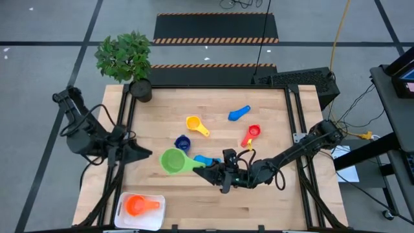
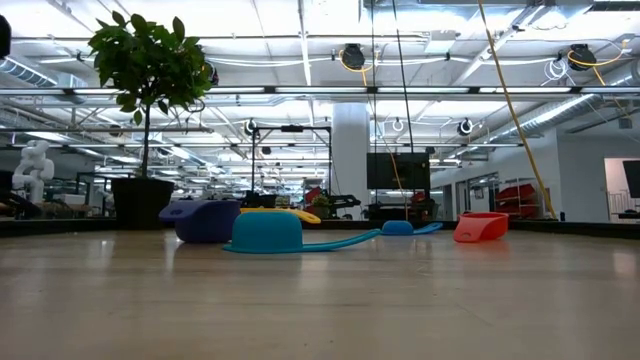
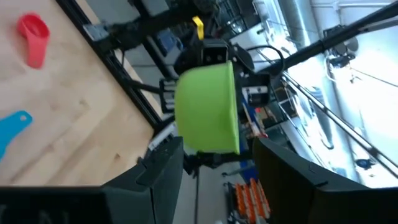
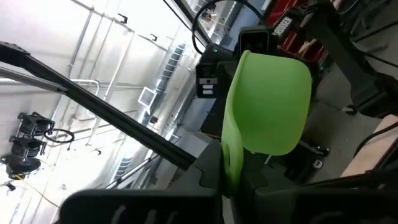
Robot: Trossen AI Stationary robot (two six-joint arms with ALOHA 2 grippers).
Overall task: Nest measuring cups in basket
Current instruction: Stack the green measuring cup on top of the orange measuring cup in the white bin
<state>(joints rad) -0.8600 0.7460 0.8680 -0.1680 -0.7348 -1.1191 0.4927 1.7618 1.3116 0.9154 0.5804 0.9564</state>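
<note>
My right gripper [image 1: 208,171] is shut on a green measuring cup [image 1: 173,160], which is held up over the middle of the table. My left gripper [image 1: 143,154] stands open just left of that cup, its fingers apart in front of the bowl [image 3: 208,109] and touching nothing. An orange cup [image 1: 138,205] lies in the white basket [image 1: 155,217] at the near left. On the wood lie a yellow cup [image 1: 196,124], a dark blue cup [image 1: 183,142], a light blue cup [image 1: 206,160], a blue cup [image 1: 239,114] and a red cup [image 1: 252,134]. My right gripper pinches the green cup's flat handle [image 4: 231,158] between its two fingers, which lie along the handle. They come from the table's right side, slanting slightly upward. The bowl [image 4: 270,102] stands out beyond the fingertips toward the left arm, lifted clear of the table.
A potted plant [image 1: 140,89] stands at the far left corner. Dark frame rails [image 1: 294,123] run along the table's left and right sides. Bare wood lies along the near edge, right of the basket.
</note>
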